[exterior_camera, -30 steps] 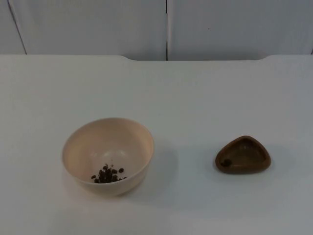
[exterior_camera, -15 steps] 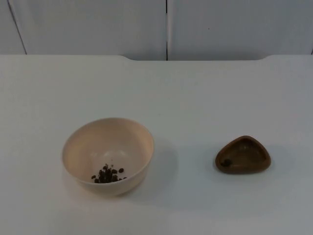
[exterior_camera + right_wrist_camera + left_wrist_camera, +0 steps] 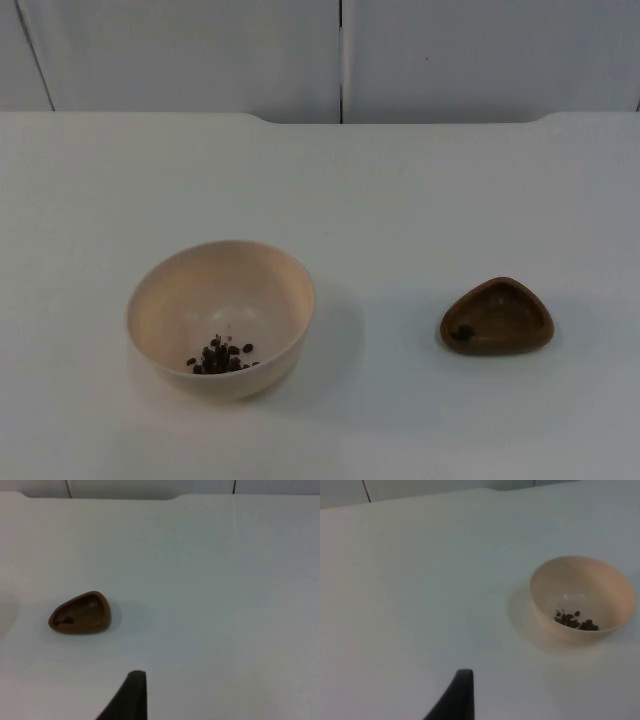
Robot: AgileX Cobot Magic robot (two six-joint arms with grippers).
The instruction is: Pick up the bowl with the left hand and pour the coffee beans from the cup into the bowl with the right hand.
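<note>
A cream bowl (image 3: 221, 316) stands on the white table, left of centre, with a small heap of dark coffee beans (image 3: 220, 357) at its bottom. The left wrist view has the same bowl (image 3: 582, 598) and beans (image 3: 576, 621). A brown wooden cup (image 3: 497, 317) with a rounded triangular rim sits to the right, upright, with a dark bean or two inside. The right wrist view looks at this cup (image 3: 80, 613) from a distance. My left gripper (image 3: 457, 700) hangs well back from the bowl, and my right gripper (image 3: 127, 697) well back from the cup. Both arms wait.
The white table (image 3: 400, 200) ends at a grey partition wall (image 3: 340, 55) at the back. Open table surface lies between the bowl and the cup and all around them.
</note>
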